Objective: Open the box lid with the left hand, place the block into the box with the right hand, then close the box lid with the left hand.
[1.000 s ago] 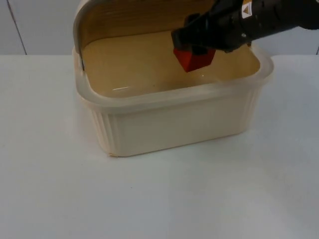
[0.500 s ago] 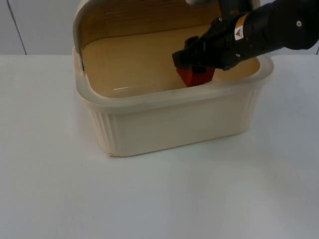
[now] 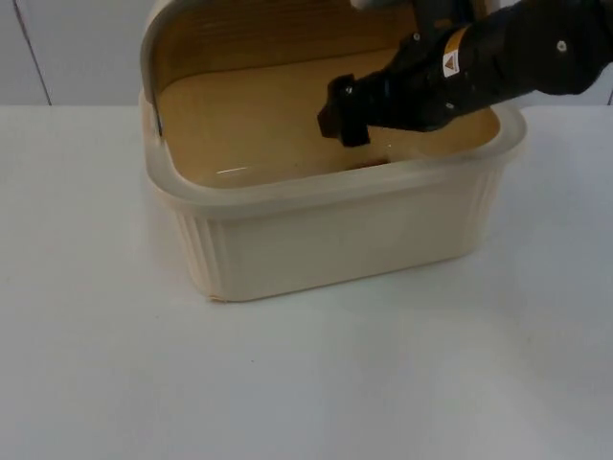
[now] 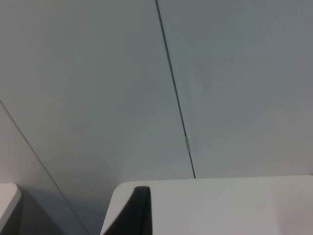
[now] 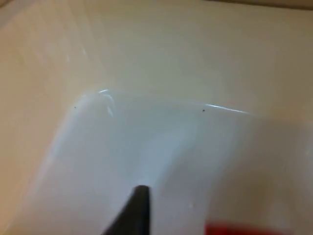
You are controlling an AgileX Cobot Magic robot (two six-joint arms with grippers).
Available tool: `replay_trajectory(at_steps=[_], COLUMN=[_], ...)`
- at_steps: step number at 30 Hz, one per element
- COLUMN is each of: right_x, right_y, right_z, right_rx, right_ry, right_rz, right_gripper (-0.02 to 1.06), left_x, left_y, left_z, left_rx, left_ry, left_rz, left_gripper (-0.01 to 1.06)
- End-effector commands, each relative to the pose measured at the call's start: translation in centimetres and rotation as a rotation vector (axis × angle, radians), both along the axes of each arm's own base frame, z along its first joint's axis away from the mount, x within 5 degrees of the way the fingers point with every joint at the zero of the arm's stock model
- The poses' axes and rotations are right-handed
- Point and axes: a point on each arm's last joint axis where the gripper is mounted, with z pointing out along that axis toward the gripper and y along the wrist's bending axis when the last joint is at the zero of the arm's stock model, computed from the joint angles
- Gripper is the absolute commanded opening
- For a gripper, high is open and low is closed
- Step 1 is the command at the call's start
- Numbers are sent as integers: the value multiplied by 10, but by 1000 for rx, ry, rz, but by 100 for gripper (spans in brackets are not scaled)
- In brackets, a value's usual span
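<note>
**Reaching into the open box**

Reaching down inside the cream box [image 3: 335, 230], the right gripper [image 3: 343, 113] hangs low over its floor; whether its fingers are apart or together cannot be told. The red block [image 5: 247, 229] lies on the box floor, barely seen beside the gripper, the near wall hiding most of it from above. The lid [image 3: 220, 34] stands raised behind. The left gripper [image 4: 132, 215] waits off by the grey partition wall [image 4: 98, 88], over the white table [image 3: 287, 383].

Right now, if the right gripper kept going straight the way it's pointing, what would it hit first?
Probably the box floor: the right gripper points down inside the box, with the red block just beside its path. Depth is unclear.
</note>
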Motion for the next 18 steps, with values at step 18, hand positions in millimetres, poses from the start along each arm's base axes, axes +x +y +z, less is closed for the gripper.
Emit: replay_trajectory(at_steps=[18], right_x=[-25], right_y=[-28], right_z=[50], right_rx=[-163], right_ry=[148], right_rz=[-106], right_gripper=[105], left_x=[-2], left_y=[1], left_z=[-1], left_rx=[-13], left_ry=[5], left_rz=[6], left_gripper=[104])
